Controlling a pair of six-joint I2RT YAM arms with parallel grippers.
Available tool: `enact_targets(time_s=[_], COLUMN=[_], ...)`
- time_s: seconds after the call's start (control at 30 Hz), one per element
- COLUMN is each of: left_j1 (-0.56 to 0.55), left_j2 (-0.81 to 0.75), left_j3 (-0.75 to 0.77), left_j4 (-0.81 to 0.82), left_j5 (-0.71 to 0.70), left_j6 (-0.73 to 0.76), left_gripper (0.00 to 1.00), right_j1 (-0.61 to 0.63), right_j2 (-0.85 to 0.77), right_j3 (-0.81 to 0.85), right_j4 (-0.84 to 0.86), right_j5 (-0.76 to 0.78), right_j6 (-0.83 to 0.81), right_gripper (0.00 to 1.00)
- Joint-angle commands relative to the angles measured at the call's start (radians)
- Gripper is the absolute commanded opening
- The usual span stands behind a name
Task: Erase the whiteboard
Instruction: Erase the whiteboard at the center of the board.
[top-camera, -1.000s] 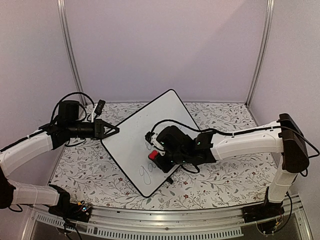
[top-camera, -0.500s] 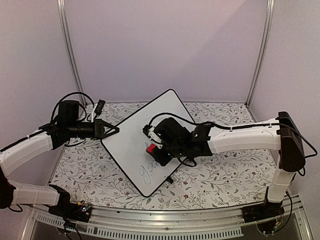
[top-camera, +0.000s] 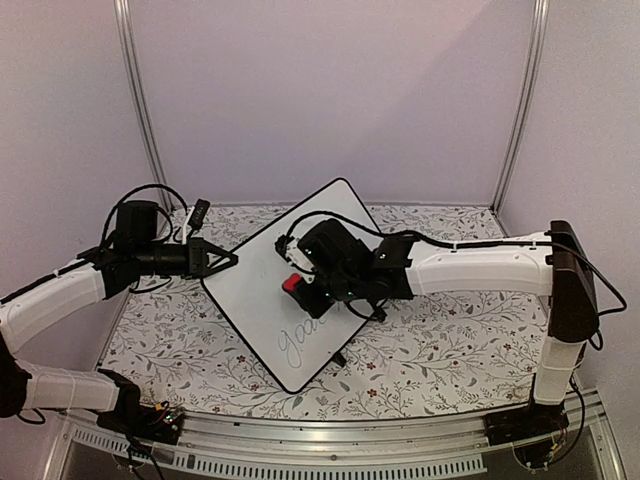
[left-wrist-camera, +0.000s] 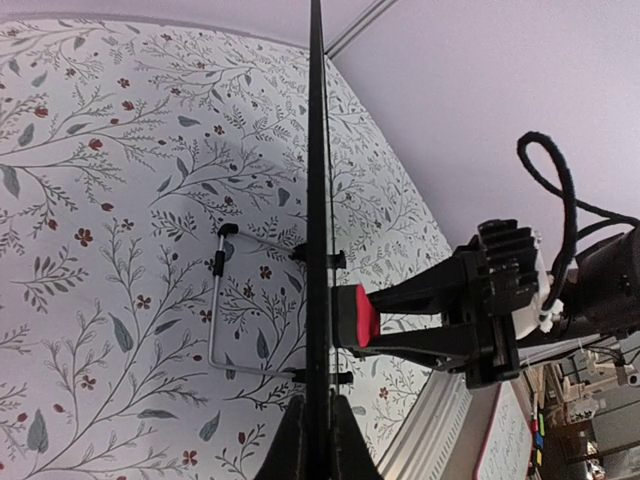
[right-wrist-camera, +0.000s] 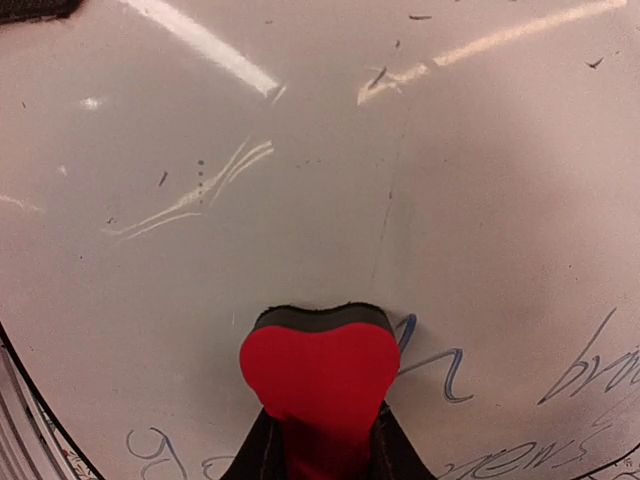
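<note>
The wiping step was in hand. The whiteboard stood tilted at the centre of the top view on the worktop. The left end effector was pinched narrow on its left edge, apparently steadying it. The right end effector clamped a red eraser against the face, above the grey writing in the lower part. The next move probably called for a downward stroke across those letters with even pressure. The right wrist view showed letters just beside the eraser and faint smears higher up. Only the left wrist view showed the whiteboard edge-on, with a wire stand behind it.
</note>
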Motion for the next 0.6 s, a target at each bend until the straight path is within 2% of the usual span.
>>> enact_targets(time_s=[0.0, 0.2, 0.57], left_j1=[-0.009, -0.008, -0.008], left_j2=[-0.005, -0.006, -0.001], left_j3=[-0.008, -0.009, -0.009], left_j4=[0.017, 0.017, 0.020], left_j5=[0.040, 0.038, 0.043], left_j6=[0.019, 0.021, 0.019], left_gripper=[0.00, 0.00, 0.00], right_j1=[-0.027, -0.028, -0.028], right_j2=[0.052, 0.047, -0.050], right_j3=[0.045, 0.031, -0.185], right_j4=[0.018, 0.013, 0.062], right_j5=[-0.001, -0.010, -0.024], right_j6=[-0.019, -0.015, 0.051], right_gripper=[0.00, 0.00, 0.00])
